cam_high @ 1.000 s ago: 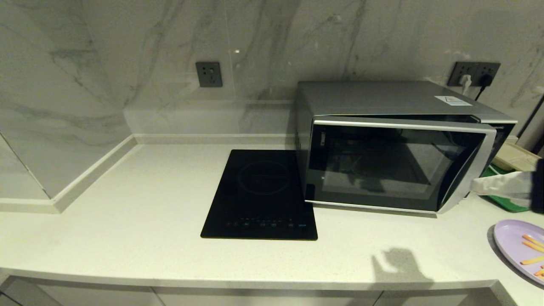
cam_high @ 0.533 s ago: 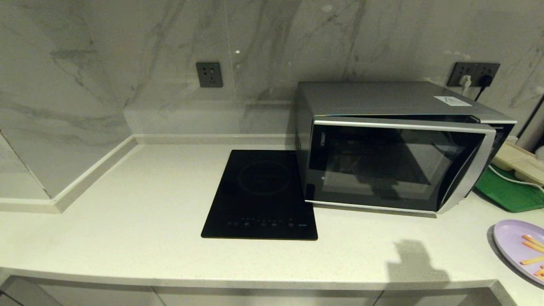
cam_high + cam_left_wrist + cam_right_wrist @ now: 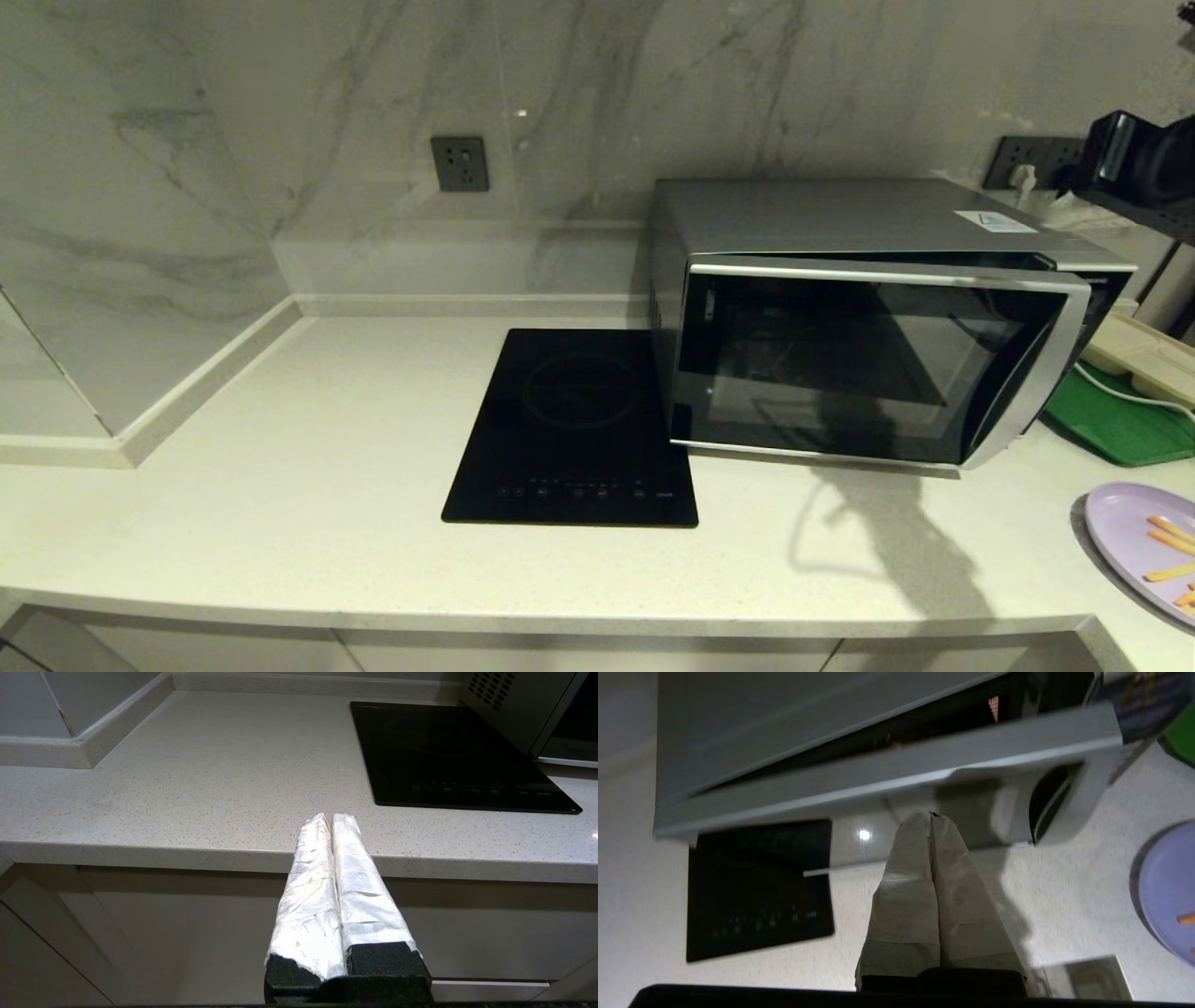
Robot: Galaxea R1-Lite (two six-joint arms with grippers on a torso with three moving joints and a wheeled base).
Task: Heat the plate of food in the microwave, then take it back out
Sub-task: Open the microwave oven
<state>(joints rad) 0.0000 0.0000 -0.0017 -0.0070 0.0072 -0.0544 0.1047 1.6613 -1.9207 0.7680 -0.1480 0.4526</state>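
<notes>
The silver microwave (image 3: 868, 364) stands at the back right of the counter, its dark glass door slightly ajar on the handle side. The lilac plate of food (image 3: 1144, 546) with orange sticks lies at the counter's right front edge, cut off by the frame. My right arm (image 3: 1144, 163) is raised high at the upper right. In the right wrist view my right gripper (image 3: 930, 819) is shut and empty, looking down over the door's top edge (image 3: 887, 779), with the plate (image 3: 1164, 891) off to the side. My left gripper (image 3: 331, 817) is shut and empty, parked higher than the counter, out past its front edge.
A flat black induction hob (image 3: 574, 425) lies left of the microwave. A green tray (image 3: 1116, 425) and a pale box with a cable sit to the microwave's right. Wall sockets (image 3: 459, 163) are on the marble backsplash.
My right gripper left the door's right edge, went out of the head view, and the arm now shows raised at the upper right. The door stays ajar.
</notes>
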